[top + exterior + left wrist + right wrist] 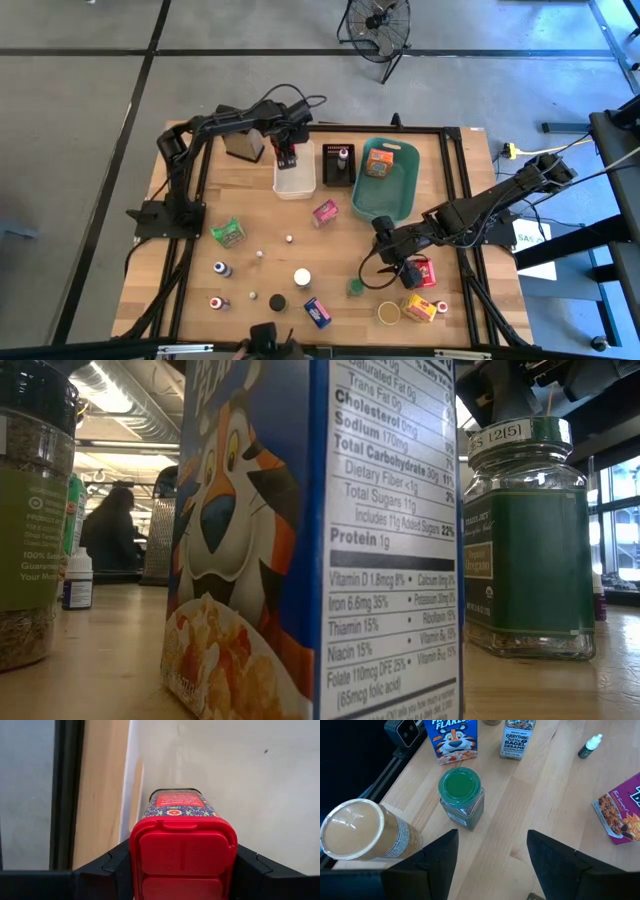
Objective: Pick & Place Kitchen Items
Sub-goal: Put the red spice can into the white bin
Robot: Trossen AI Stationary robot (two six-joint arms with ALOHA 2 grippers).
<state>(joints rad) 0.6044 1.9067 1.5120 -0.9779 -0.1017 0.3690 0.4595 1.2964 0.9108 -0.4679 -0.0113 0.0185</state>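
Your left claw (182,870) pinches a red-capped tin (181,835) (over the white bin (240,765)) | right claw (490,857) spread, green-lidded jar (461,797) just ahead.

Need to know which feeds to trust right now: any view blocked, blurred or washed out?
Low view: the blue cereal box fills the middle, room behind soft. Left wrist view: the red-lidded tin blocks the lower middle. Right wrist view: sharp on the green-lidded glass jar. High view: even light.

glossy red plastic lid (182,852); pale matt wooden table (545,795).
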